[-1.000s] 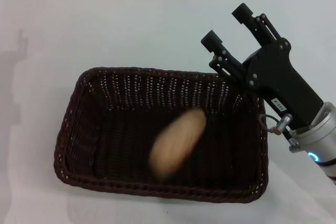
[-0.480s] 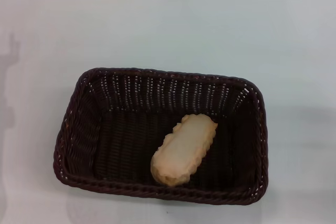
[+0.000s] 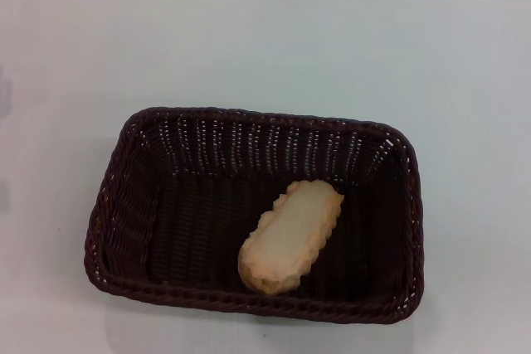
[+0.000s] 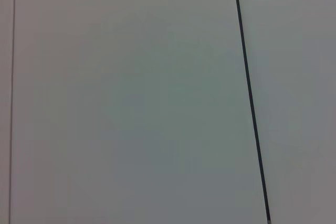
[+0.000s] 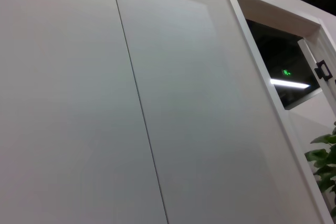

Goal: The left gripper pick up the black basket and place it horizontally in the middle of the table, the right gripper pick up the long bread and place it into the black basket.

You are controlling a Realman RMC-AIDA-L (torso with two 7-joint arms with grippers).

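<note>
I am looking at what appears to be an indoor test room in an office-type building. A plain white table (image 3: 249, 47) is standing against pale wall panels (image 5: 68, 103) separated by thin dark seams (image 4: 249, 98). A white-framed window (image 5: 278, 61) is showing a green illuminated sign (image 5: 286, 72), and a leafy potted plant (image 5: 324, 166) is standing beside it.

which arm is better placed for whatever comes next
Neither: no step is left. The bread lies inside the basket mid-table, and both arms are out of the head view, their wrist cameras facing walls.
</note>
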